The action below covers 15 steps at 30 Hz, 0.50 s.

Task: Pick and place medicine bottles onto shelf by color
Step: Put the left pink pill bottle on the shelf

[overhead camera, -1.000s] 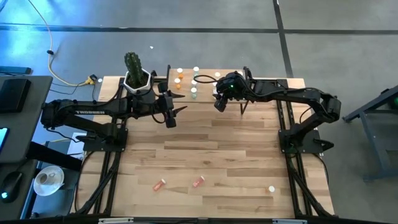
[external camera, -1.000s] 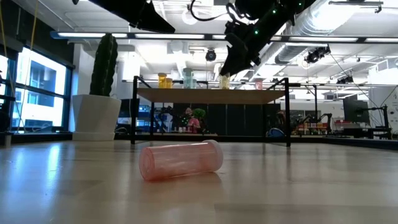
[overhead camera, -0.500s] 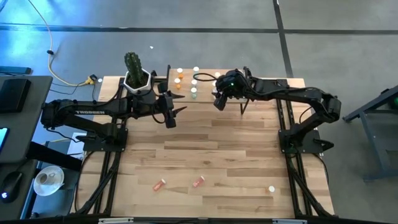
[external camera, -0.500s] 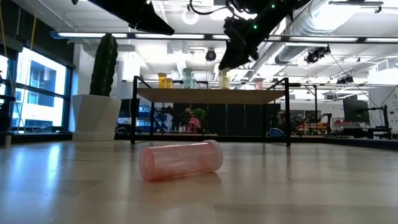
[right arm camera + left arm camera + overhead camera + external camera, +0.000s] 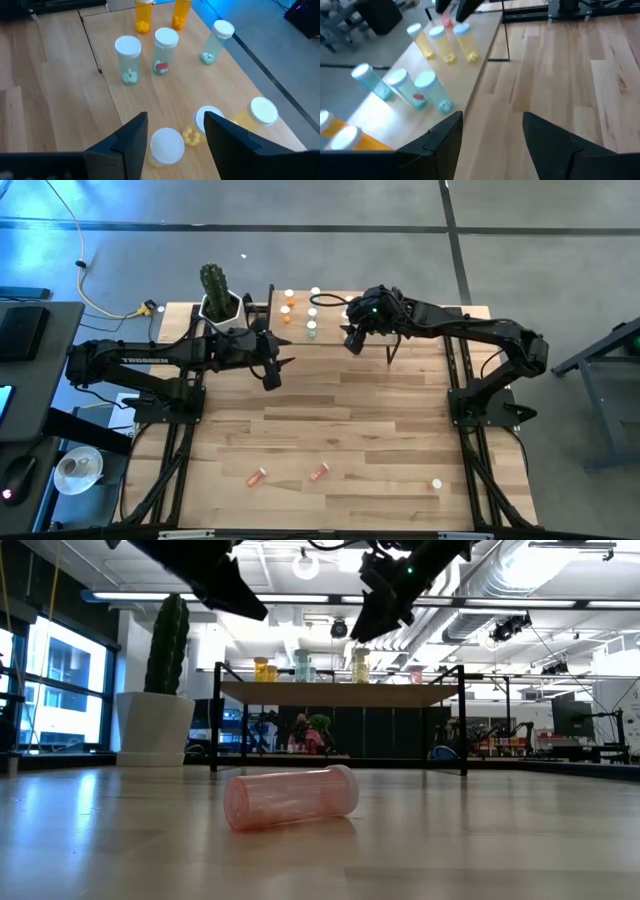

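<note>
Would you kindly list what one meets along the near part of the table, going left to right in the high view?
Pink bottle lying down → second pink bottle lying down → loose white cap.

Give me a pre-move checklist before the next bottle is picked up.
1. Right gripper empty and open: ok.
2. Left gripper empty and open: ok.
3. Bottles on the shelf upright: ok; orange, green and yellow ones all stand.
4. Pink bottles left on the table: not ok, two lie on their sides.
5. Loose white cap belongs to a bottle: cannot tell.
</note>
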Tool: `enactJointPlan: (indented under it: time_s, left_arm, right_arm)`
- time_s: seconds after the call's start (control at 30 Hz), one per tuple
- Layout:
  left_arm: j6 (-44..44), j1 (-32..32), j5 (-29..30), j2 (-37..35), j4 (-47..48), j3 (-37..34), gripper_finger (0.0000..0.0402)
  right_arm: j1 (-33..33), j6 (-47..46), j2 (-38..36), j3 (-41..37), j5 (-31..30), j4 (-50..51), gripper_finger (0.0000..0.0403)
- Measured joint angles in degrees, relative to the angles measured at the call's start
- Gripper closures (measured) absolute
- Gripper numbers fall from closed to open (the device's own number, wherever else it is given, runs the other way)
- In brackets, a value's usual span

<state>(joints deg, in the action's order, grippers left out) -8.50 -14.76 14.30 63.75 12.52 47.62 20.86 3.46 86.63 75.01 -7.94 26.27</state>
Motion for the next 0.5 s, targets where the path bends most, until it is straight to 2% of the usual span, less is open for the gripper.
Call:
enactJointPlan:
  time_s: [0.23,0.5]
  left_arm:
    - [6.96,2.69,-0.21,0.00,4.85,0.00,0.0206]
    - [20.88,9.89,-0.33,0.00,13.75,0.00,0.0206]
  right_arm:
    - [-1.87,-0.44,-0.04,2.03,-0.02,3.46,0.0217]
    - [-5.10,-0.57,-0.04,2.24,-0.03,4.41,0.0217]
